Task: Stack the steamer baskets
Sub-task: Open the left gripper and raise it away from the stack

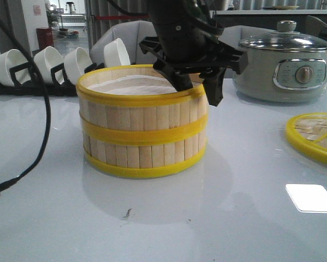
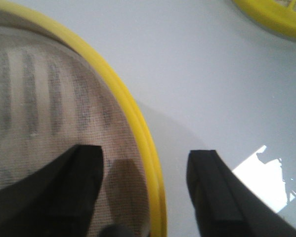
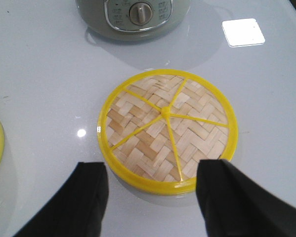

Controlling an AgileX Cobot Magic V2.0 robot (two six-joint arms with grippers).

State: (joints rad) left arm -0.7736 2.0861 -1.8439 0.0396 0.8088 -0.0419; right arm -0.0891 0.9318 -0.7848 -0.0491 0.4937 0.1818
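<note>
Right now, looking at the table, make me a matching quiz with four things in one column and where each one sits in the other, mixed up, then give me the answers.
Things:
1. steamer baskets
2. woven lid
3. electric pot
4. white bowls

Places:
A. far left, propped in a black rack
B. far right, glass lid on
C. flat on the table, below the open right gripper
D. stacked mid-table, the left gripper straddling the top rim

Pairs: 1-D, 2-C, 3-B, 4-A
</note>
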